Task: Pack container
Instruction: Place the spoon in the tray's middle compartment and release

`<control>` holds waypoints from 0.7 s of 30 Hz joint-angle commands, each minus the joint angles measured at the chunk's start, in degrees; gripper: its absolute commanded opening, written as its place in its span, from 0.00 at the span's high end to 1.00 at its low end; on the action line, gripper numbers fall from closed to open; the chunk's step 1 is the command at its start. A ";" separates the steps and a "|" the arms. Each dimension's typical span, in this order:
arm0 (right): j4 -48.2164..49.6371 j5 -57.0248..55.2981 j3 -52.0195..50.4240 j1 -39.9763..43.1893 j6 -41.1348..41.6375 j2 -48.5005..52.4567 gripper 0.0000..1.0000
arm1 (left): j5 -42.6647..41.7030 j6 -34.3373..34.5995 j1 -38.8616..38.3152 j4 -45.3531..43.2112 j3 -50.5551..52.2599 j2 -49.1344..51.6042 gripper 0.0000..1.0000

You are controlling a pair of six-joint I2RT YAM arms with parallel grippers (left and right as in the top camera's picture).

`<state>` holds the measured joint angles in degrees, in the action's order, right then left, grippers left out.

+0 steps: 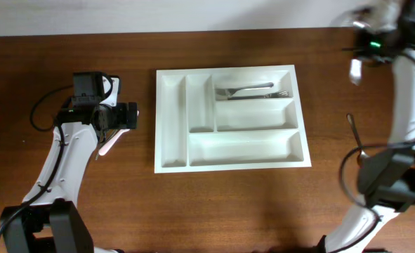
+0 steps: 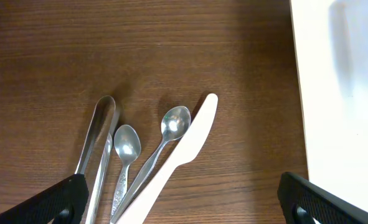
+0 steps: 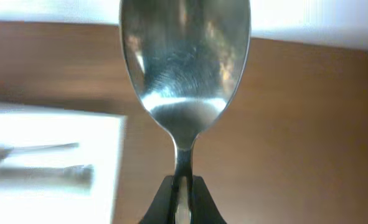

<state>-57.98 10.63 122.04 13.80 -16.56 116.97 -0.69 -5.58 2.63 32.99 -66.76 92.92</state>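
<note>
The white container [image 1: 172, 119] lies mid-table, with two forks [image 1: 253, 91] in its top long compartment. My left gripper [image 1: 126, 117] hovers left of it, open and empty [image 2: 182, 190]. In the left wrist view it is above a white plastic knife [image 2: 187, 146], two metal spoons [image 2: 174, 122] [image 2: 126, 144] and a longer metal piece [image 2: 99, 134]. The container's edge [image 2: 339, 93] shows at the right of that view. My right gripper [image 1: 367, 46], blurred at the far right, is shut [image 3: 182, 193] on a metal spoon [image 3: 185, 62], held right of the container [image 3: 47, 186].
A thin metal utensil [image 1: 354, 135] lies on the wooden table right of the container, beside the right arm. The table's far edge meets a pale wall at the top.
</note>
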 commanded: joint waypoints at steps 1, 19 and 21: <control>-5.73 1.86 -0.26 -10.62 -24.98 0.81 0.96 | -0.44 -0.52 -0.24 -0.13 -1.09 0.61 0.01; -20.74 1.68 -2.25 -27.28 -64.43 12.68 0.96 | -0.44 -0.52 -0.24 -0.13 -1.09 0.61 0.01; -20.70 2.69 -2.25 -27.30 -64.46 14.03 0.96 | -0.46 -0.52 -0.24 -0.13 -1.09 0.61 0.01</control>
<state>-78.72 11.92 120.22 -13.54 -78.83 128.42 -0.69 -5.61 2.63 32.99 -66.76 92.92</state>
